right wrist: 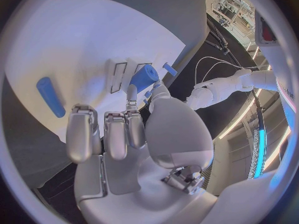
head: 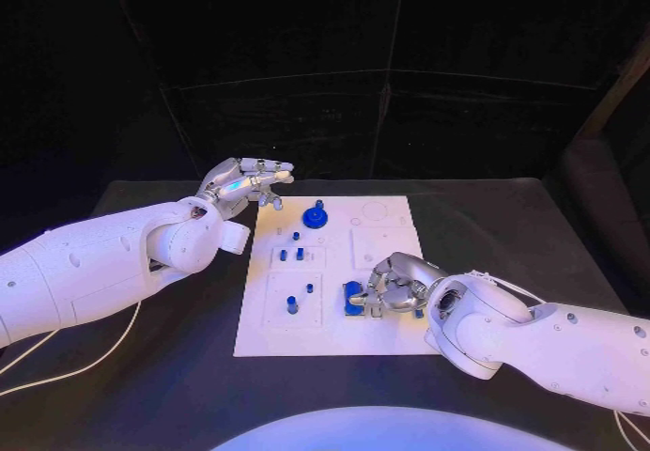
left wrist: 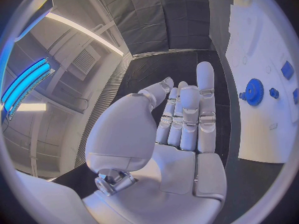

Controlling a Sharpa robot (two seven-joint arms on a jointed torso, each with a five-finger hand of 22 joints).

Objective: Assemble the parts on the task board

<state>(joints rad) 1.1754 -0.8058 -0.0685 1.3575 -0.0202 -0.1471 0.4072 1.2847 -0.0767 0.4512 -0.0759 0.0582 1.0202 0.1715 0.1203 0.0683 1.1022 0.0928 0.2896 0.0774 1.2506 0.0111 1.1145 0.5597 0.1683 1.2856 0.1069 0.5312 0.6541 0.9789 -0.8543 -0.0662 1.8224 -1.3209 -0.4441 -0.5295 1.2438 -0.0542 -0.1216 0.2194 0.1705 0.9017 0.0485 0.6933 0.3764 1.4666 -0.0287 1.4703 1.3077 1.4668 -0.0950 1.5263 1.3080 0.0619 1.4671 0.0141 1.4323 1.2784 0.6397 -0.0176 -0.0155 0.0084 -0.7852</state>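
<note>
The white task board (head: pixel 386 221) lies in the middle of the table. A blue gear (head: pixel 316 219) (left wrist: pixel 253 91) stands near its far edge, and several small blue pegs (head: pixel 291 254) stand lower on its left half. My right hand (head: pixel 397 285) hovers over the board's near right part and pinches a blue cylindrical part (head: pixel 355 299) (right wrist: pixel 144 78) between thumb and a finger. A blue oblong part (right wrist: pixel 50 97) lies flat on the board under that hand's wrist. My left hand (head: pixel 252 182) (left wrist: pixel 187 119) hovers at the board's far left corner, fingers straight and holding nothing.
The black table (head: pixel 162 376) extends around the board on all sides. A white cable (head: pixel 85 352) trails across its near left. A dark backdrop closes off the far side. My left arm (right wrist: pixel 231 84) lies along the board's left side.
</note>
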